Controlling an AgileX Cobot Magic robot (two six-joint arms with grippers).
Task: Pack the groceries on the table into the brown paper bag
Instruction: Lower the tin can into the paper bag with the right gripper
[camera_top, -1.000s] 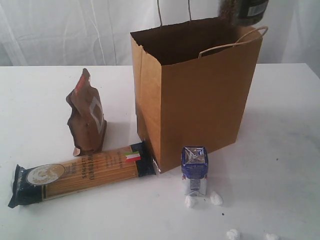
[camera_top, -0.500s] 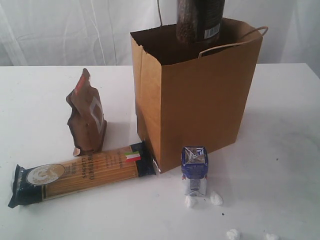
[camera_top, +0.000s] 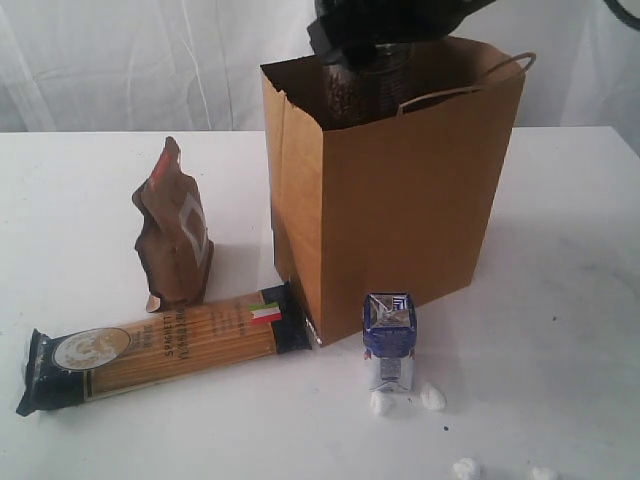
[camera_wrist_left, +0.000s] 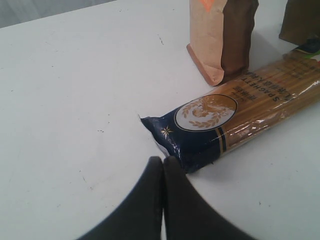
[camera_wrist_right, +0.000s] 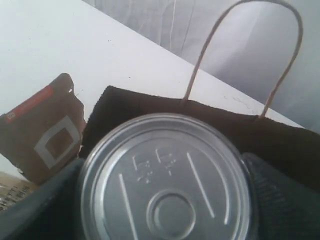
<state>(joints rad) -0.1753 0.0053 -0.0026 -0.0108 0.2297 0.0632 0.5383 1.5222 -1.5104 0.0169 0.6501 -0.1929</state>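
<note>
Groceries in view number four: one long clear spaghetti packet with dark ends (camera_top: 160, 350), one crumpled brown foil pouch (camera_top: 175, 235), one small blue-and-white carton (camera_top: 388, 340) and one clear jar of dark brown granules with a round silver lid. One tall brown paper bag (camera_top: 400, 200) stands open behind them, with two twisted paper loop handles (camera_wrist_right: 245, 50). Four small white crumbs (camera_top: 432, 397) lie nearby, two beside the carton and two at the near edge.

The spaghetti packet reads "SPAGHETTI" and carries a gold laurel emblem in an oval and a small green-white-red flag. The pouch has a white square outline on its face and a red strip at the top whose writing is too small to read.

The right tool (camera_top: 375, 38) grips the jar from both sides and holds it in the bag's open mouth, partly below the zigzag rim. The left tool (camera_wrist_left: 163, 167) is closed with nothing between its fingers, well above the worktop and short of the packet's dark blue end.

Packet, pouch, carton and bag all rest on a wide white worktop (camera_top: 560, 300) with faint specks. The pouch and carton stand upright and the packet lies flat, one end reaching the bag's lower corner. A white curtain (camera_top: 120, 60) hangs behind.
</note>
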